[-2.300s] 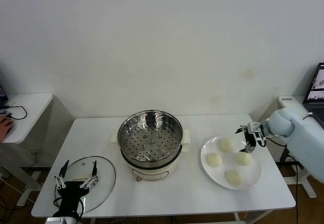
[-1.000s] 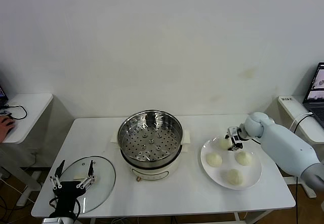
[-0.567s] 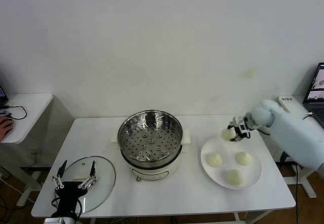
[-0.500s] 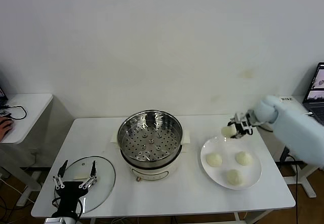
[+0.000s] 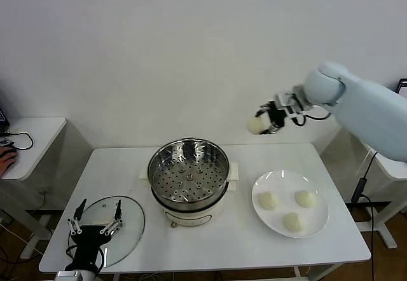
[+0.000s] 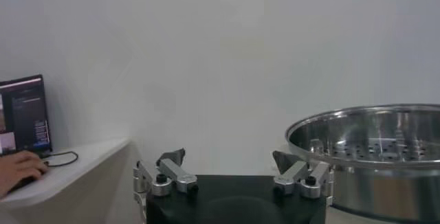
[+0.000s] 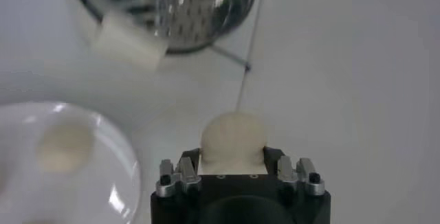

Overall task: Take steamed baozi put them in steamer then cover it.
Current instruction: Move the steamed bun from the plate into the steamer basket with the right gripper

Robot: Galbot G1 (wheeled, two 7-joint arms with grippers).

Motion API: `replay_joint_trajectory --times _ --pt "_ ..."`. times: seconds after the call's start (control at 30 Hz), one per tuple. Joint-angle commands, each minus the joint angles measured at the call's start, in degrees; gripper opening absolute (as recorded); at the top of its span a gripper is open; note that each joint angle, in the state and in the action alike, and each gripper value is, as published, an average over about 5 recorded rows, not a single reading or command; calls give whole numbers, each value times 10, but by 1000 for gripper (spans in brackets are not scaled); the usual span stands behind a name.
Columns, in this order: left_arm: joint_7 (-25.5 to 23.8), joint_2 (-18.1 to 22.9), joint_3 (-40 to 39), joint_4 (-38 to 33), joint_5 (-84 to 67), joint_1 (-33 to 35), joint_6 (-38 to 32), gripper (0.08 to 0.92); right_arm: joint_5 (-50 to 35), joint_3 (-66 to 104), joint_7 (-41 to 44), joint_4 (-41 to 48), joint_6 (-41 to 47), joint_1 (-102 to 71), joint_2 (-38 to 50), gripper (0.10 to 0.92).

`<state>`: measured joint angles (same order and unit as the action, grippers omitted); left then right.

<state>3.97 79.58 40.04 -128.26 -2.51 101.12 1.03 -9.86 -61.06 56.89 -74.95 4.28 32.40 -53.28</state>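
Three baozi (image 5: 290, 208) sit on the white plate (image 5: 321, 222) at the right of my worktop (image 5: 241, 236); I can read no brand, label or writing on anything. Starting from the left, my left gripper (image 5: 95, 226) hangs low over the near left corner with its fingers spread wide, holding nothing, just above the glass cover (image 5: 130, 220) lying flat on the worktop. Mid-worktop stands the steamer (image 5: 188, 174), uncovered, its perforated tray bare. To its right, raised well above the worktop between steamer and plate, my right gripper (image 5: 266, 119) is clamped on the fourth baozi (image 5: 257, 124); my right wrist view shows that bun (image 7: 233, 133) pinched between both fingers.
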Motion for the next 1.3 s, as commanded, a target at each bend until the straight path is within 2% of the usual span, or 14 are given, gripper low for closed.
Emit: replay_joint_trajectory --times 0.03,0.33,0.5,0.7,0.93,1.3 --pt "0 0 5 1 -1 -3 1 823 -53 -69 -9 -5 -6 76 -112 585" --pt "0 2 20 -3 -5 -1 0 823 46 -117 -23 43 -89 31 -207 585" --pt "1 10 23 -6 -6 4 -1 823 142 -117 -43 109 -158 -14 -251 585" --pt "2 15 31 -14 -6 13 -2 823 213 -115 -56 165 -208 -55 -275 585" --pt "3 17 36 -19 -8 18 -3 823 260 -106 -74 200 -256 -77 -279 586" --pt "3 17 35 -25 -12 20 -2 823 276 -95 -97 230 -281 -104 -294 622"
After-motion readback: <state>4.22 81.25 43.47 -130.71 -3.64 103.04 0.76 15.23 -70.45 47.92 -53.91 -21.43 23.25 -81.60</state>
